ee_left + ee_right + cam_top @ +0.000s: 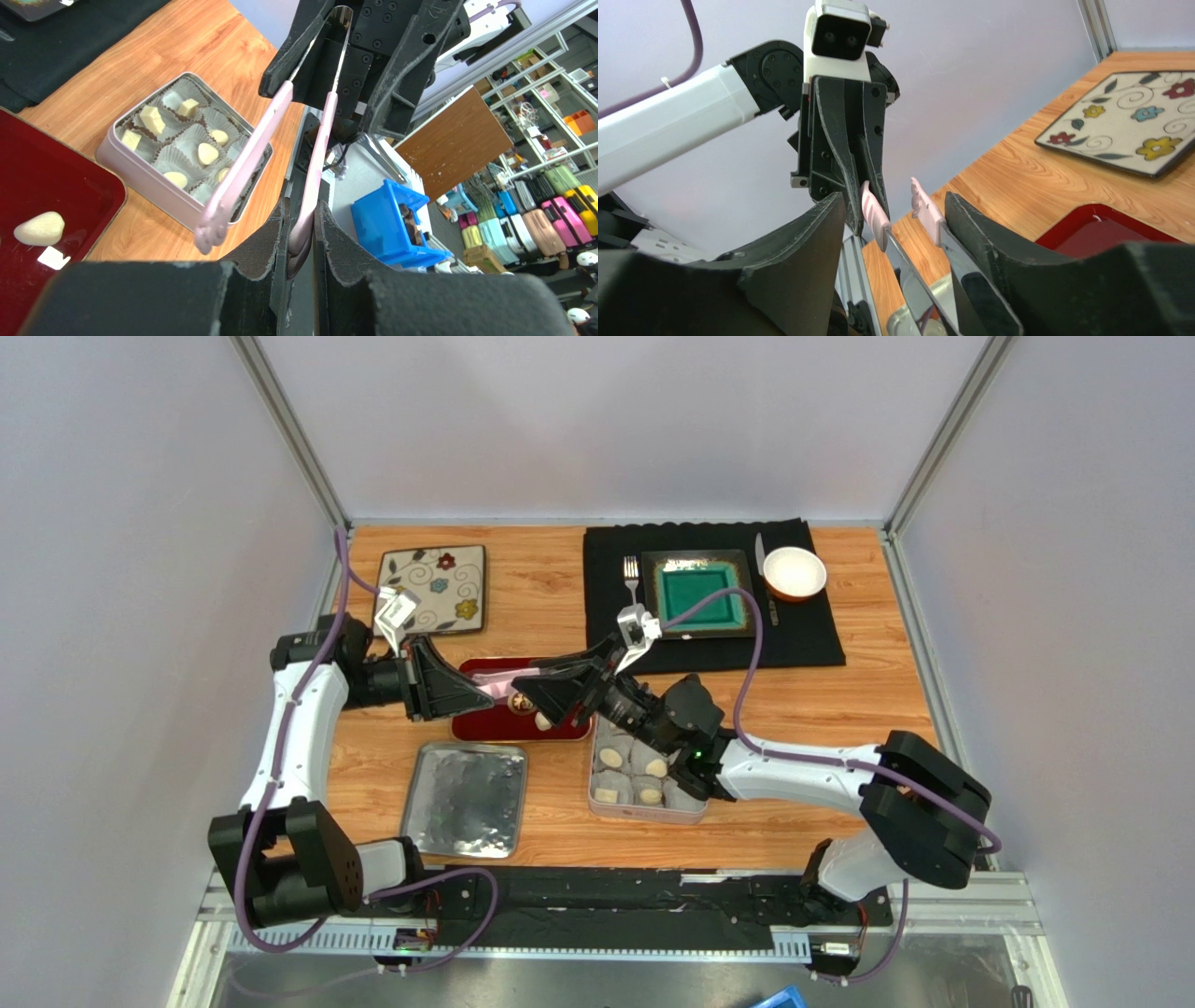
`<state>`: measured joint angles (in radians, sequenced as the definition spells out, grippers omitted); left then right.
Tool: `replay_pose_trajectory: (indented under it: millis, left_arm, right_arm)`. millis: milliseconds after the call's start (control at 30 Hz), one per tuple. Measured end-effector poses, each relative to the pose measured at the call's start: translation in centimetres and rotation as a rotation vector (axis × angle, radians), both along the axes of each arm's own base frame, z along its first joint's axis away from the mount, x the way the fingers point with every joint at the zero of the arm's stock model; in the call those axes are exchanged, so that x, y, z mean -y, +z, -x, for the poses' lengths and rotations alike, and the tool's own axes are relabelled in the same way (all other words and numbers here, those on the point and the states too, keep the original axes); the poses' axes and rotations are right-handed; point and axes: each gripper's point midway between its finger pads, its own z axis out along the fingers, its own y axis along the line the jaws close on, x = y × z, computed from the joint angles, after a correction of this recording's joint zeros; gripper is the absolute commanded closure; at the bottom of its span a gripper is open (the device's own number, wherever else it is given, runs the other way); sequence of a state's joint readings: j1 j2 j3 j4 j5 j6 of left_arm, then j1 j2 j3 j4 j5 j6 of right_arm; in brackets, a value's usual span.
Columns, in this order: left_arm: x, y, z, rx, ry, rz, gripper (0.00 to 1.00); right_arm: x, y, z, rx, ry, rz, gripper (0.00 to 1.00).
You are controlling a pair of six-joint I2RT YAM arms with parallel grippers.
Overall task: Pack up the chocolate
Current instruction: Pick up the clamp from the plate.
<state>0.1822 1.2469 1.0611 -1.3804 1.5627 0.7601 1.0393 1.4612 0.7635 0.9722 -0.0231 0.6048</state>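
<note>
Several pieces of chocolate sit in white paper cups inside an open pink tin. One more chocolate lies on the red tray. Pink-tipped metal tongs span the two grippers above the tray. My left gripper is shut on one pink tip; the other tip hangs free. My right gripper stands round the tongs' two arms. One arm lies against a finger, and the other arm is apart from its finger.
The tin's lid lies left of the tin. A flowered plate is at the back left. A black mat at the back right holds a green dish, a fork and a white bowl.
</note>
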Motion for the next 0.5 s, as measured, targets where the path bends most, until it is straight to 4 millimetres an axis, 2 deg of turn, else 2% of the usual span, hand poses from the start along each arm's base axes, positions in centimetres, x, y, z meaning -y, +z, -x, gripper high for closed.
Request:
replay_pose_trajectory:
  millis: [133, 400, 467, 500]
  left_arm:
    - [-0.01, 0.46, -0.07, -0.001, 0.0, 0.0, 0.86]
    - [0.0, 0.7, -0.01, -0.013, 0.0, 0.002, 0.86]
    - [0.0, 0.7, -0.01, -0.015, 0.0, 0.002, 0.86]
    - [0.0, 0.71, -0.01, -0.017, 0.0, 0.003, 0.87]
  right_arm:
    - [0.01, 0.54, -0.39, -0.004, -0.013, -0.048, 0.65]
    - [0.01, 1.02, -0.57, -0.028, -0.003, -0.1, 0.84]
    - [0.03, 1.05, -0.61, -0.036, 0.002, -0.108, 0.81]
    - [0.05, 1.03, -0.65, -0.043, 0.006, -0.11, 0.76]
